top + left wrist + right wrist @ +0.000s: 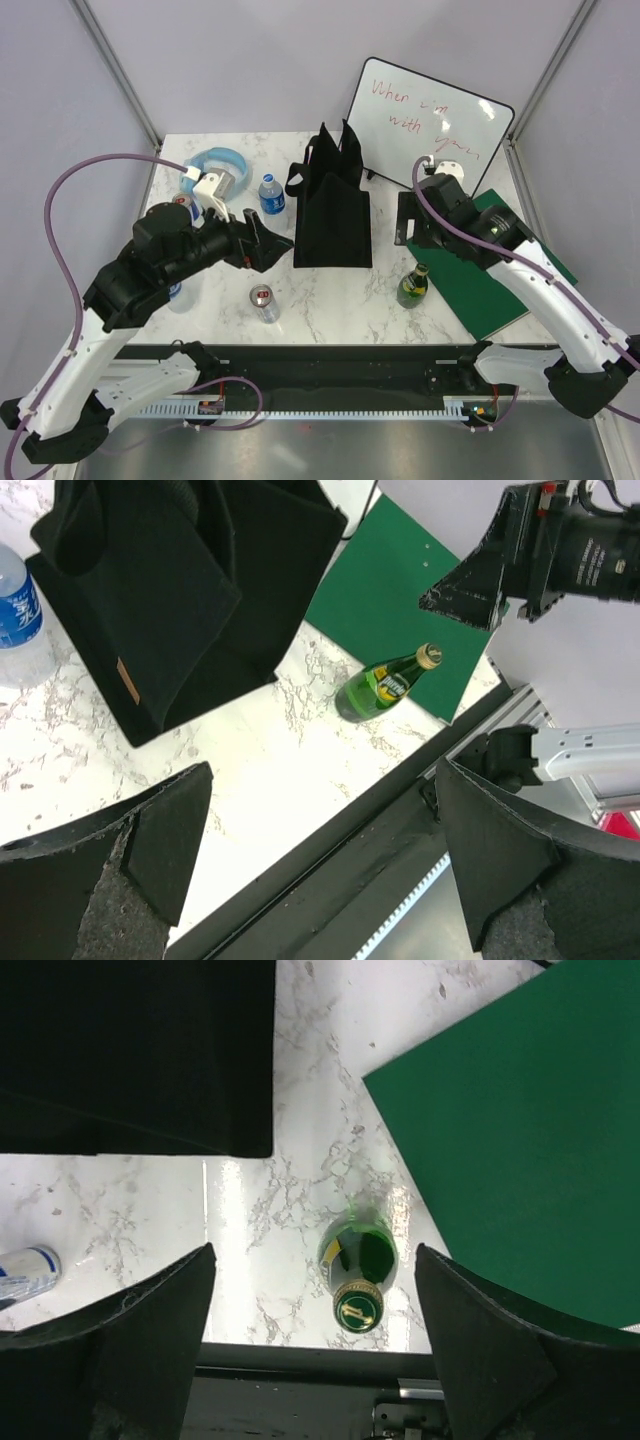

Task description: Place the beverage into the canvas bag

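Step in hand: approach to the pick. Nothing is held and nothing is in the bag yet.

Bag point(332, 215): black, upright at the middle of the worktop point(330, 295), handles up. Its mouth is not shown clearly from any view.

Bottle point(358, 1260): green glass with a gold cap, upright near the front edge and right of the middle. It is just beside the near corner of the green board point(500, 275); I cannot tell whether it touches. It is well apart from the bag, with bare marble between them.

Right gripper point(312, 1290): spread wide and empty, hanging above the bottle. In the wrist view the bottle sits between the two fingers, slightly toward the right one.

Left gripper point(322, 780): also wide and empty, held off the worktop to the left of the bag, facing it.

Other drinks: a water bottle point(271, 194) stands left of the bag toward the far edge, and a can point(264, 303) stands near the front edge. Judging by how the right wrist frames it, the green bottle is the target.

Next move, as a judgement: lower the right arm so the fingers straddle the neck or shoulder, centre it, then close. Glass is slick and the bottle is tall, so an off-centre touch could tip it. Afterwards it must be lifted above the bag's rim before moving across.
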